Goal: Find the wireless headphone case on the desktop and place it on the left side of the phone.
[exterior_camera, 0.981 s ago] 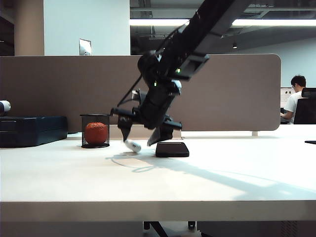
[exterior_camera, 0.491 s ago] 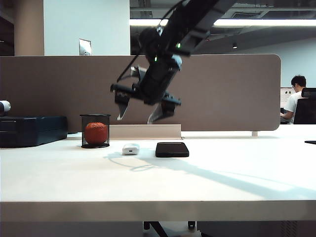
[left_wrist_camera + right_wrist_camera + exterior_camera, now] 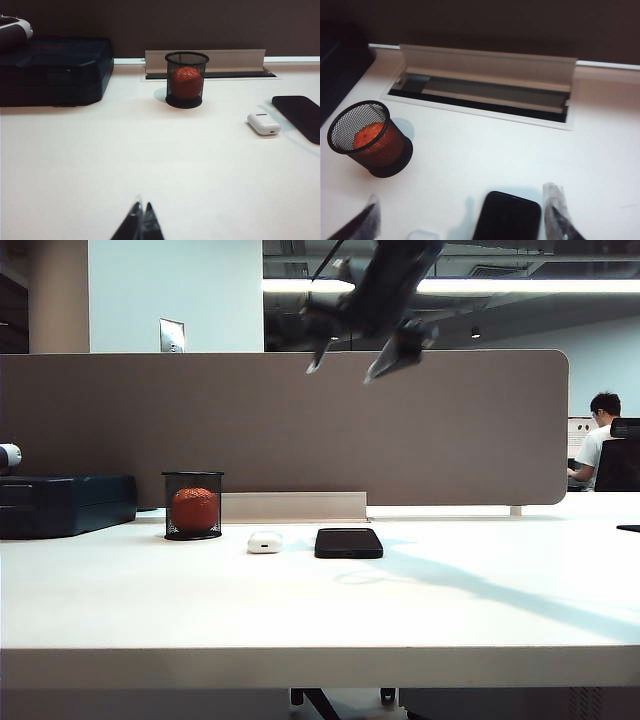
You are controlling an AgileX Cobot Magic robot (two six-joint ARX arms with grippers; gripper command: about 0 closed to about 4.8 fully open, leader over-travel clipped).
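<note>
Wireless headphone case (image 3: 265,542) lies on worktop (image 3: 320,610) toward its back edge, just beside phone (image 3: 349,543). Right gripper (image 3: 352,362) high above, fingers spread, empty. Left gripper (image 3: 139,225): fingers closed, near front edge.

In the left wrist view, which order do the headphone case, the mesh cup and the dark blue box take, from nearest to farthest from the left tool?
From the shut left tool, low over the desktop:
1. Wireless headphone case, beside the phone.
2. Black mesh cup, straight ahead, farther back.
3. Dark blue box, at the back corner.
</note>
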